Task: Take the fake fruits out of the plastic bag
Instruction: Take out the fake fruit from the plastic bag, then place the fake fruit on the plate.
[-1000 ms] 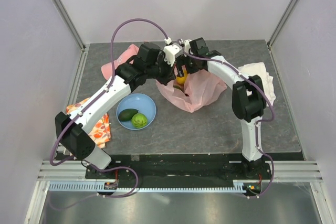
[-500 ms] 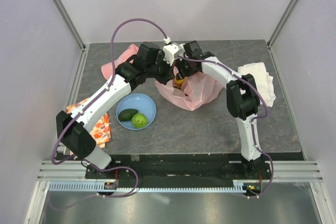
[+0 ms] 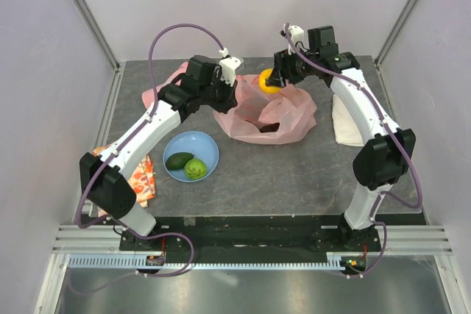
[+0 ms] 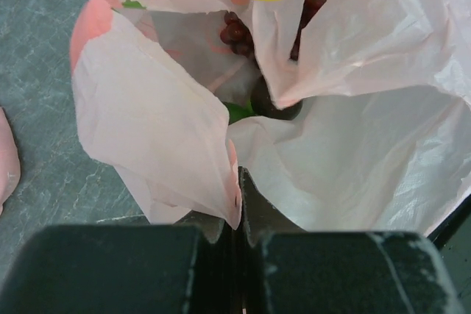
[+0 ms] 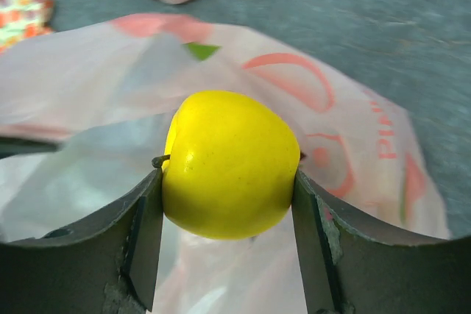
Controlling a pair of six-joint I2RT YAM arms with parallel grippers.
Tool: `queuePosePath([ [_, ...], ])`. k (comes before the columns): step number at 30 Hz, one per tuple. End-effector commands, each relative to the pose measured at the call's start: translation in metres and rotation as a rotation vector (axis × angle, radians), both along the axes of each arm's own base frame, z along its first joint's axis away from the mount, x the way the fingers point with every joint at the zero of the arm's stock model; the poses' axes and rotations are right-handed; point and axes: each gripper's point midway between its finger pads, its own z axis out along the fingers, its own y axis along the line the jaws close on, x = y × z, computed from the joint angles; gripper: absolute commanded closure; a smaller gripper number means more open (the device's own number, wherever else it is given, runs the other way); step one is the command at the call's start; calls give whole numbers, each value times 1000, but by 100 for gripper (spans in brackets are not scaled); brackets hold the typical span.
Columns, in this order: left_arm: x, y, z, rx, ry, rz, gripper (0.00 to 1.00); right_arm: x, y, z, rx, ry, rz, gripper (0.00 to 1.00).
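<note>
The right gripper (image 5: 225, 182) is clamped on the yellow lemon (image 5: 229, 154), just above the mouth of the plastic bag (image 4: 353, 145). The left gripper (image 4: 239, 207), jaws together, pinches the bag's left rim. The step in hand is extraction. Next, the lemon likely needs carrying to the blue plate (image 3: 208, 145) and releasing. The red grape bunch (image 4: 237, 29) sits inside the bag, ahead of the left fingers.

robot lab cell, white panel walls (image 3: 243, 5), alu frame (image 3: 88, 18), grey bench (image 3: 294, 174)

One yellow lemon (image 5: 229, 163) sits in the right claw (image 3: 276, 79). One plastic bag (image 3: 291, 117) lies below it, with one red grape bunch (image 4: 237, 31) and one dark fruit (image 4: 276, 106) inside. One blue plate (image 3: 209, 145), on the near side of the left claw (image 3: 232, 93), carries two fruits: one avocado (image 3: 178, 160) and one green round fruit (image 3: 195, 169). There is also one white cloth (image 3: 344, 117), one patterned cloth (image 3: 141, 180) and one pink fabric piece (image 3: 156, 95).
</note>
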Motion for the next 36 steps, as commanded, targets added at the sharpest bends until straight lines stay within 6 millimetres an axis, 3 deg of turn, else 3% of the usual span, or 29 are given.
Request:
queuePosePath([
  [1, 11, -10, 14, -42, -37, -7, 98, -45, 33, 28, 159, 29, 209, 53],
  [5, 25, 5, 16, -15, -65, 53, 98, -72, 58, 84, 254, -85, 333, 56],
  [6, 33, 14, 22, -27, -71, 97, 70, -83, 65, 100, 260, -130, 382, 56],
  [7, 38, 21, 26, -30, -76, 130, 50, -95, 73, 102, 256, -134, 422, 55],
  [9, 54, 49, 46, -39, -112, 274, 21, -123, 96, 108, 247, -171, 541, 54],
  [10, 58, 61, 54, -40, -132, 318, 16, -143, 111, 106, 246, -161, 610, 53],
  [11, 61, 76, 69, -58, -161, 353, 1, -150, 119, 101, 229, -179, 653, 53],
  [13, 60, 90, 79, -73, -179, 384, 1, -169, 140, 94, 227, -173, 732, 53],
  [14, 60, 101, 82, -77, -181, 404, 1, -169, 152, 91, 226, -170, 755, 53],
  [16, 49, 113, 98, -100, -216, 414, 1, -183, 177, 90, 232, -180, 820, 54],
  [21, 19, 148, 119, -151, -256, 454, 2, -188, 238, 72, 232, -215, 891, 55],
  [24, 8, 163, 118, -167, -246, 464, 3, -184, 273, 35, 184, -177, 888, 55],
  [25, 1, 166, 119, -177, -250, 460, 3, -177, 282, 9, 175, -110, 870, 55],
  [28, -12, 177, 117, -207, -240, 456, 3, -158, 301, -36, 158, -18, 810, 55],
  [36, -32, 179, 104, -262, -184, 430, 5, -130, 315, -115, 71, 51, 712, 52],
])
